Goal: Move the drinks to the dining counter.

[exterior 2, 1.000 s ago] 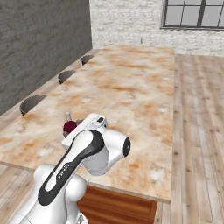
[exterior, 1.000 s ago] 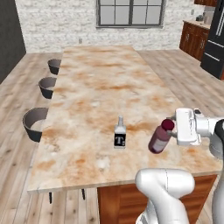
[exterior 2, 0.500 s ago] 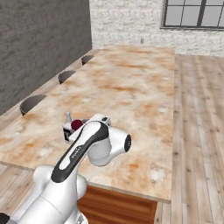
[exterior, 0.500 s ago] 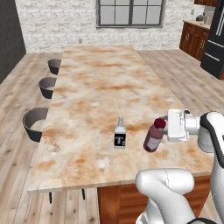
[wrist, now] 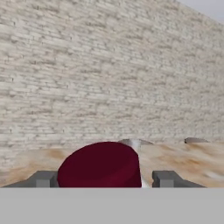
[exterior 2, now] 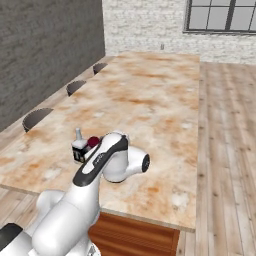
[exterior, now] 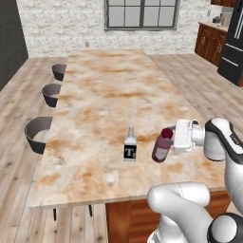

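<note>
Here, maroon bottle (exterior: 162, 147) caught between the 2 fingers of the claw (wrist: 105, 178), jaws wide around its body, bottle tilted with cap leaning toward the forearm and base low over the table (exterior: 104, 95), touching or just clear, cannot tell. Just beyond the claw on the far side of the maroon one, black "T" bottle (exterior: 130, 145) upright. Forearm level over the near table edge, wrist turned sideways, so a straight lowering probably needed to seat the base flat before release.

White brick wall (exterior: 61, 21), paned window (exterior: 141, 13) — plank floor (exterior: 19, 95).

Dining counter (exterior: 109, 90) with 2 bottles (exterior: 130, 145)
</note>
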